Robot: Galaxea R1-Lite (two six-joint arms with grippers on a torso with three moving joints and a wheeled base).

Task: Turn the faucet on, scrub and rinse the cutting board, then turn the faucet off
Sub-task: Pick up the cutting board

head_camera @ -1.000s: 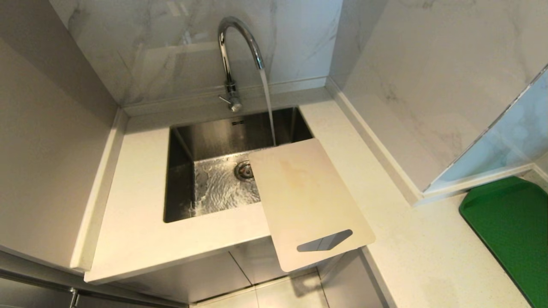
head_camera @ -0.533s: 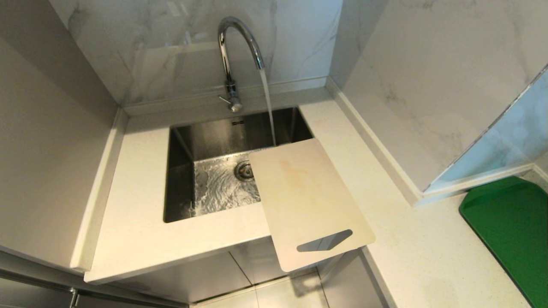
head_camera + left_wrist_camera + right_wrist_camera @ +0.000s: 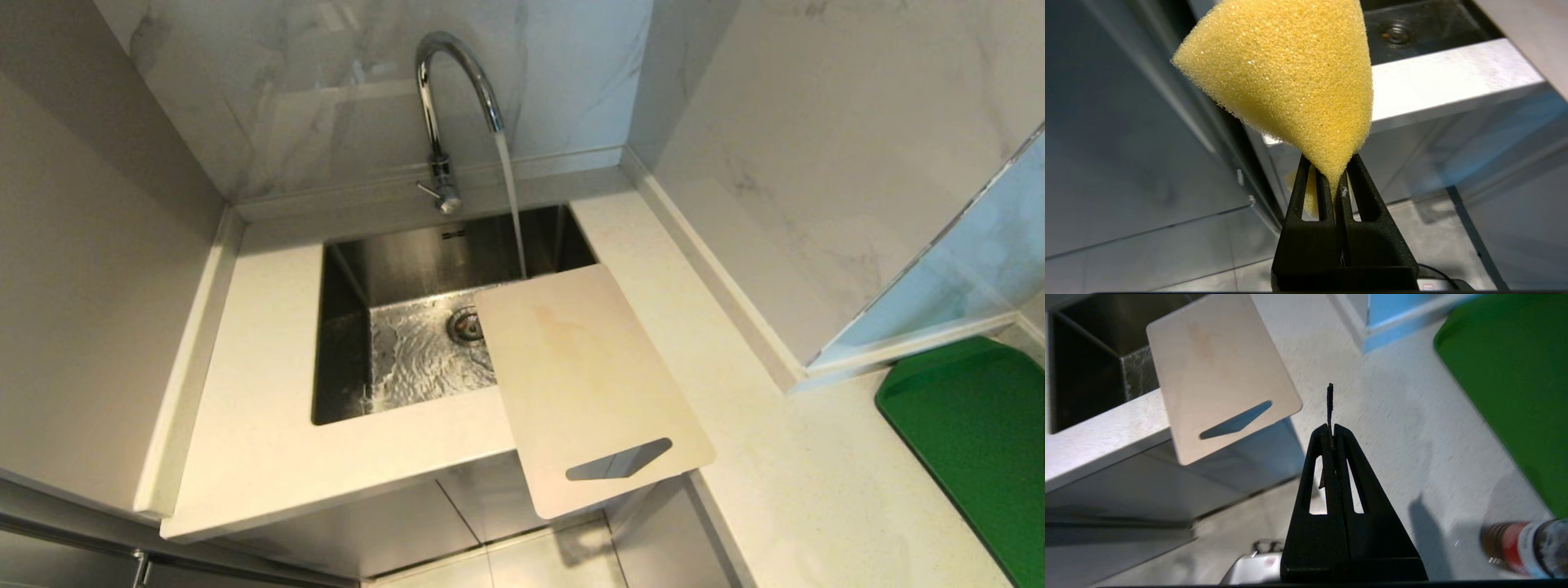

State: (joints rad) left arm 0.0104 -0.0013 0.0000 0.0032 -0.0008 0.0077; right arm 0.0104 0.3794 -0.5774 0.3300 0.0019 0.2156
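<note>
Running from the tall chrome gooseneck faucet [image 3: 454, 98], water falls into the steel sink [image 3: 343, 343]; the cream-white plastic cutting board [image 3: 584, 384] bridges its right rim, handle end overhanging. Left gripper [image 3: 1336, 173] pinches a yellow sponge [image 3: 1290, 77]; right gripper [image 3: 1332, 430] closed, empty.

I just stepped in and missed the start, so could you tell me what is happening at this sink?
The faucet is running, and its stream falls into the sink just past the far edge of the cutting board. The board lies across the sink's right front corner, its handle end hanging over the counter edge, with yellowish stains on it. The left claw is shut on a yellow sponge, above counter height in front of the counter. The right claw is shut and holds nothing, near the board's handle end. Scrubbing has not begun.
</note>
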